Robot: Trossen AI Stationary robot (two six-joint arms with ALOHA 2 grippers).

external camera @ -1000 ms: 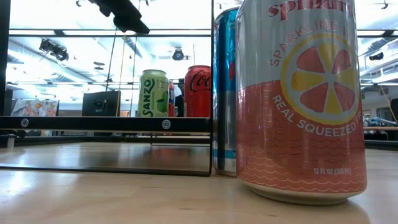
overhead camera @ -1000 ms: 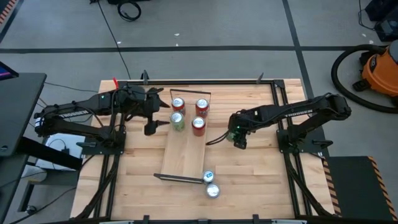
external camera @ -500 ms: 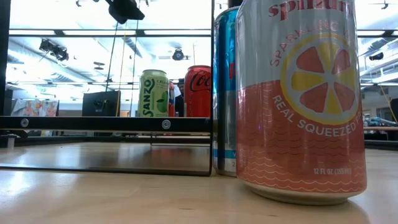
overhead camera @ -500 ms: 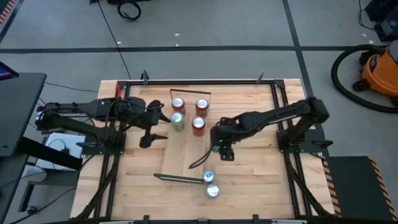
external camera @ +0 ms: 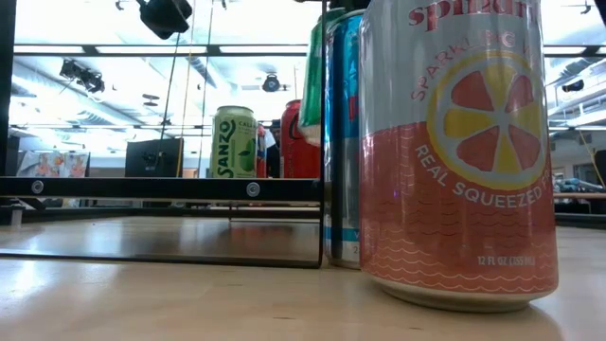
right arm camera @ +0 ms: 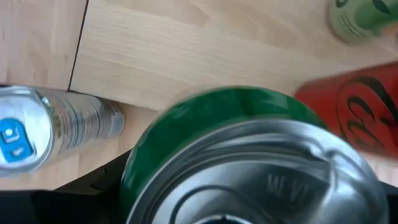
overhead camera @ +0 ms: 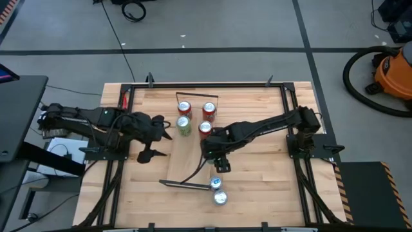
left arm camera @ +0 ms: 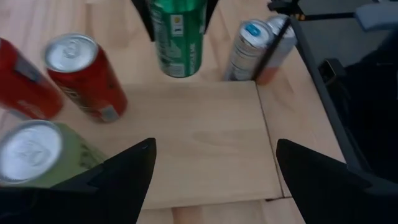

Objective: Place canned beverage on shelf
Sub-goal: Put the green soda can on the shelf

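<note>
A green can (left arm camera: 177, 34) is clamped between the jaws of the right gripper (overhead camera: 212, 147) and is carried upright over the shelf (overhead camera: 188, 158), above the right edge of the plank; whether its base is touching the wood cannot be told. The step in hand is judged to be the setting-down: the can should be lowered straight, kept upright, and released only once its base is flat on the wood. A spot should be chosen well inside the plank's edges. At the far end of the shelf a cluster of cans is already standing: a red can (overhead camera: 205, 130) just beside the gripper, a pale green can (overhead camera: 184, 125) next to it, and two more red ones behind. These are the closest hazard, since the red can could be knocked by the wrist as it withdraws. At the near end, just off the plank by the wire frame (overhead camera: 185, 185), a blue can (overhead camera: 215, 183) and a pink can (overhead camera: 220, 198) are waiting. The left gripper (overhead camera: 152, 145) is held with its fingers apart and empty beside the shelf's left edge, clear of the work.
</note>
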